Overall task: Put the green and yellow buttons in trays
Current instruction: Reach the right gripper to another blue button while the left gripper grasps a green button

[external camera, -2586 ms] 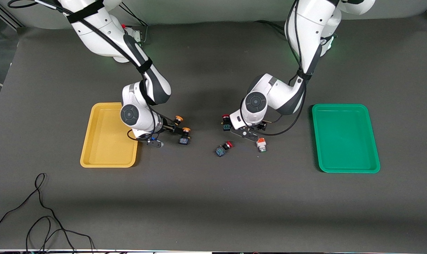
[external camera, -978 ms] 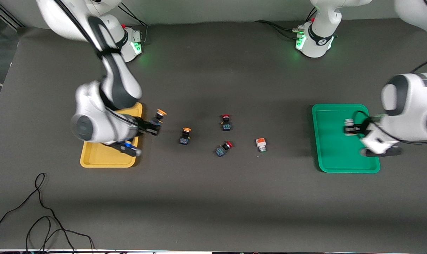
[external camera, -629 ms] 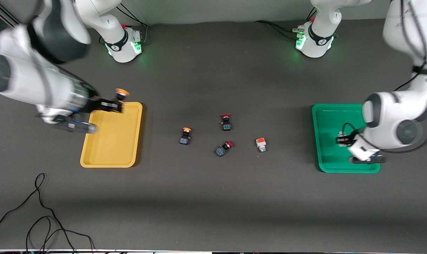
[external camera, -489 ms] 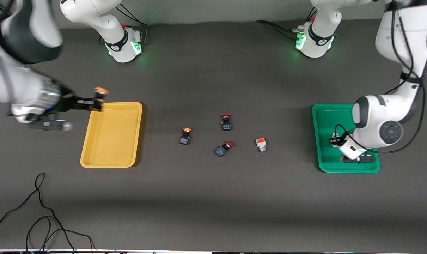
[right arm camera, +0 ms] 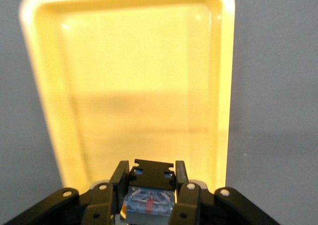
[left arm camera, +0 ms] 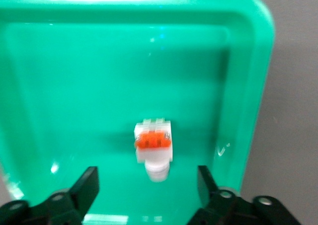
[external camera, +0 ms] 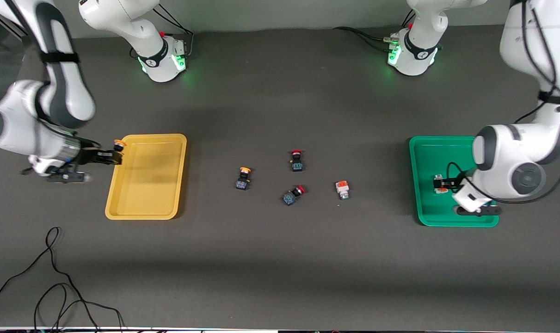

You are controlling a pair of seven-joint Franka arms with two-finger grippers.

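My right gripper [external camera: 113, 156] is shut on a yellow-capped button [external camera: 118, 145], held well above the outer end rim of the yellow tray [external camera: 145, 185]. The right wrist view shows its black-blue body [right arm camera: 149, 197] clamped between the fingers, with the yellow tray [right arm camera: 134, 86] ahead. My left gripper [external camera: 439, 184] is open, raised above the green tray [external camera: 446, 152]. A white button with an orange block [left arm camera: 154, 148] lies on the tray floor [left arm camera: 99, 76] below the spread fingers [left arm camera: 87, 187], touching neither. A second yellow-capped button [external camera: 243, 178] and a second white-and-orange button [external camera: 342, 189] lie mid-table.
Two red-capped switches lie mid-table, one [external camera: 297, 160] farther from the front camera and one [external camera: 293, 194] nearer, between the loose yellow and white buttons. Black cables [external camera: 53, 286] trail at the front corner toward the right arm's end.
The right arm carried its yellow-capped button from mid-table past the yellow tray and now holds it well above the tray's outer rim. The left arm carried the white button into the green tray and let it go.
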